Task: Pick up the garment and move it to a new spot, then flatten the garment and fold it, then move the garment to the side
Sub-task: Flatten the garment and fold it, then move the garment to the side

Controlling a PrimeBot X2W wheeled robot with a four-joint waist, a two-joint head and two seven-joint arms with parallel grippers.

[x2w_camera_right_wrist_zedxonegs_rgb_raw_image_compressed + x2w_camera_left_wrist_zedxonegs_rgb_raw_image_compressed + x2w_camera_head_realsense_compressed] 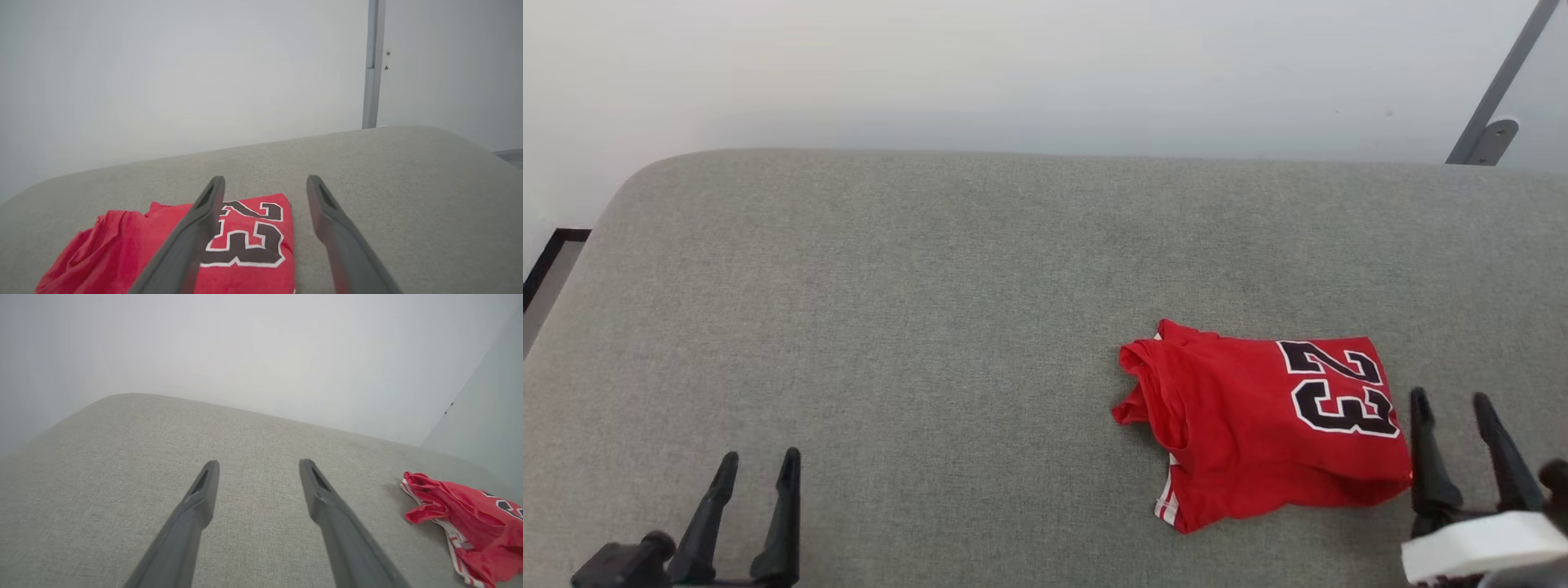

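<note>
The garment [1258, 425] is a red jersey with a black, white-outlined 23, lying bunched and roughly folded on the grey cushion at the right front. My right gripper [1452, 398] stands open just right of its edge, not touching it. In the right wrist view the garment [249, 241] lies under and left of the open right gripper [265, 179]. Far off at the lower left, my left gripper [762, 456] is open over bare fabric. The left wrist view has that open left gripper [259, 462] with the garment [466, 522] at its right edge, striped trim showing.
A grey fabric cushion [931, 310] spans the view, with a rounded far edge against a pale wall [1013, 73]. A grey metal bar with a bracket [1490, 106] leans at the back right. The cushion's left corner drops off near a dark-edged floor strip [547, 261].
</note>
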